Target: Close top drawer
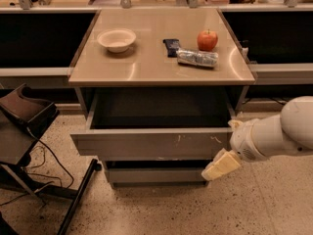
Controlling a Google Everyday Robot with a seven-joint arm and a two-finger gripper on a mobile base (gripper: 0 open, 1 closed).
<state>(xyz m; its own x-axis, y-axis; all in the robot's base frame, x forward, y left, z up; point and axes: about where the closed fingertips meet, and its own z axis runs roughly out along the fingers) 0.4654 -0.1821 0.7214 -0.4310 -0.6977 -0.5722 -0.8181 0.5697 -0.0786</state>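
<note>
- The top drawer stands pulled well out from under the tabletop, its dark inside open to view. The closing is all left to do.
- The hand hangs low by the drawer front's right corner, holding nothing. Its fingers are spread; touching or not, I cannot tell.
</note>
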